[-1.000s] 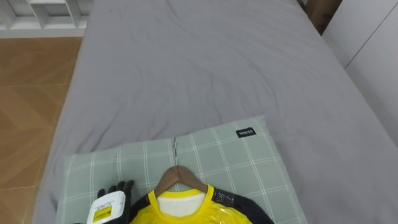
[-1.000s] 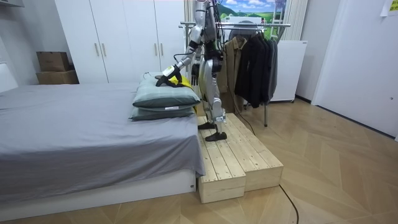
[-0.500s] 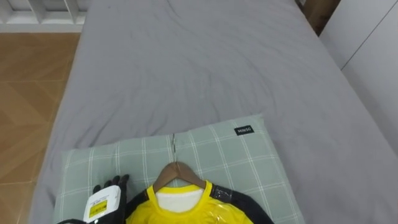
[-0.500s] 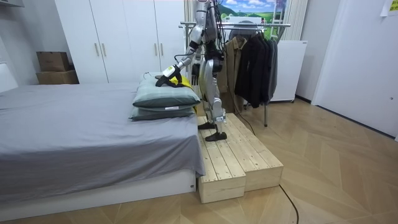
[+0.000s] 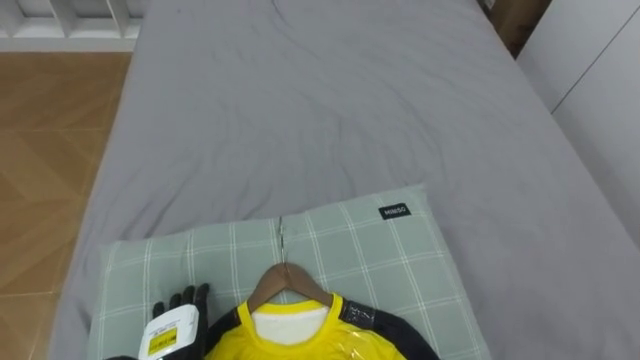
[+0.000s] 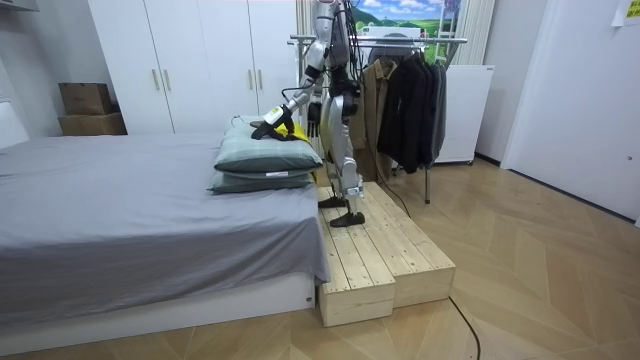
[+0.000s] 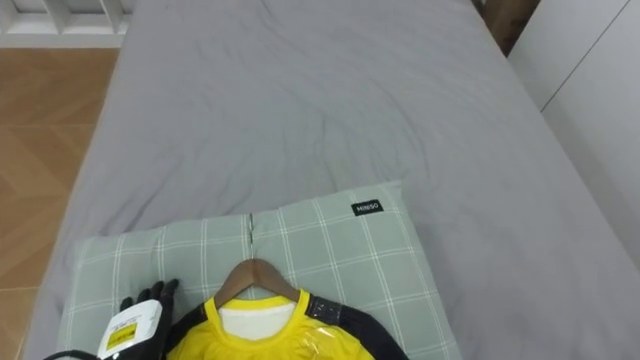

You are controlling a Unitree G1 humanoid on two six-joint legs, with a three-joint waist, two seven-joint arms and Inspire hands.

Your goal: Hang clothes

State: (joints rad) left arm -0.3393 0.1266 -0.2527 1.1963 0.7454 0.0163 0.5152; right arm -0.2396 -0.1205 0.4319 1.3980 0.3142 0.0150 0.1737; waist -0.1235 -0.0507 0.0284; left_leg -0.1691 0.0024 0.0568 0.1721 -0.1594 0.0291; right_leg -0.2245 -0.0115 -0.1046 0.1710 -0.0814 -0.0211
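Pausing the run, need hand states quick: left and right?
Left hand: open, on the pillow beside the yellow shirt.
Right hand: open.

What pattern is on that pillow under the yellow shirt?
The pillow is pale green with thin white checks, clearest in the left eye view.

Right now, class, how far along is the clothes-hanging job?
Done: the yellow shirt is on its wooden hanger, lying on the pillow. In hand: the left hand rests open beside the shirt, gripping nothing. Left: grasp the hanger and hang it on the clothes rack.
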